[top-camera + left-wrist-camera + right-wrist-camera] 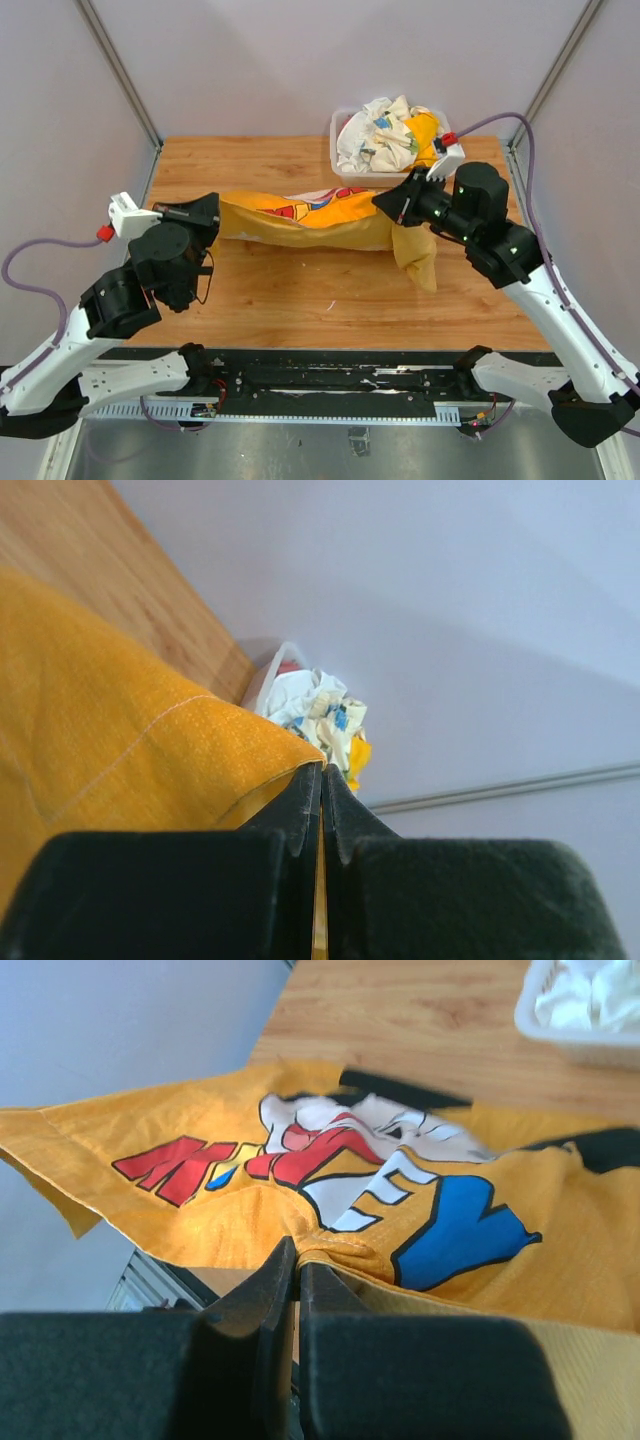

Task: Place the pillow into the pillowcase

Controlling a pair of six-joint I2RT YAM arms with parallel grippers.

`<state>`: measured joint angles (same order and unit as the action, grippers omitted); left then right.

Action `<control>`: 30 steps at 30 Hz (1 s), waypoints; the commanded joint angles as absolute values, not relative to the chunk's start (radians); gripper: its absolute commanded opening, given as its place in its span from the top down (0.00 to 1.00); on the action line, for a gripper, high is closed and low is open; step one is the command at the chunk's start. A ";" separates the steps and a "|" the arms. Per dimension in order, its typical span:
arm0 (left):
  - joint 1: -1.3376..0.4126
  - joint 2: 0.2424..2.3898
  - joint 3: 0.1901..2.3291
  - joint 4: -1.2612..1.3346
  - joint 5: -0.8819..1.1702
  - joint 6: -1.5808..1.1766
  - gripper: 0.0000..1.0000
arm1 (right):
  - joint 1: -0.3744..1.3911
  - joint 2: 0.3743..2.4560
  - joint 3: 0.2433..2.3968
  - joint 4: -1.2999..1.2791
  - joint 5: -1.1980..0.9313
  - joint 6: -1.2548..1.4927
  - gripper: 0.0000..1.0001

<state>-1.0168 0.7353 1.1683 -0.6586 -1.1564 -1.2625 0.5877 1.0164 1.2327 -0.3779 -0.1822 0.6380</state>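
**Pillowcase** (320, 222): orange-yellow, printed with coloured letters, and stretched lengthwise between your two grippers over the table (300, 295). Whether its underside touches the wood cannot be told. Its middle hangs thin and limp. The pillow shows in no view, and the case looks empty, but you cannot confirm that from here.

**Left end of the pillowcase:** your left gripper (214, 214) is clenched on the fabric. The left wrist view shows its fingers (300, 800) pressed together with a thin yellow edge of cloth caught between them.

**Right end of the pillowcase:** your right gripper (392, 206) likewise pinches the cloth. In the right wrist view it is clamped on a small fold of the printed face, just beside the blue letter. A loose flap of the case hangs below this grip toward the table.

**Purpose of the hold (a judgement):** a grip at each end holds the case up. That suits squaring the cloth, rather than opening its mouth.

**Behind the right end of the pillowcase:** a white bin (334, 150) sits just beyond it, heaped with crumpled patterned cloths (385, 135). Neither gripper touches them.
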 commanded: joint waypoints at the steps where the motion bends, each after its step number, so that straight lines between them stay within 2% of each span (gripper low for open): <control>1: -1.010 0.830 1.321 -0.486 -1.225 -0.946 1.00 | 0.578 1.037 1.420 -0.388 -0.160 0.572 0.99; 5: -0.914 0.915 1.427 -0.470 -1.116 -0.852 1.00 | 0.578 1.064 1.518 -0.421 -0.134 0.548 0.99; 10: -0.641 1.025 1.526 -0.475 -0.754 -0.827 1.00 | 0.575 1.097 1.574 -0.439 -0.128 0.532 0.99; 14: -0.515 1.120 1.566 -0.462 -0.584 -0.813 1.00 | 0.571 1.123 1.625 -0.463 -0.113 0.506 0.99; 20: -0.364 1.241 1.652 -0.413 -0.372 -0.779 1.00 | 0.530 1.202 1.673 -0.489 -0.070 0.429 0.99; 26: -0.324 1.328 1.786 -0.431 -0.268 -0.734 1.00 | 0.514 1.180 1.618 -0.438 -0.067 0.445 0.99; 30: -0.205 1.415 1.892 -0.448 -0.074 -0.789 1.00 | 0.469 1.308 1.773 -0.439 -0.090 0.429 0.99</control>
<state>-0.3080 1.3678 1.7721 -0.5201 -0.2726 -0.7673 0.5133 1.2346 1.6253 -0.5438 -0.0925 0.4614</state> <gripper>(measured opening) 0.009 0.022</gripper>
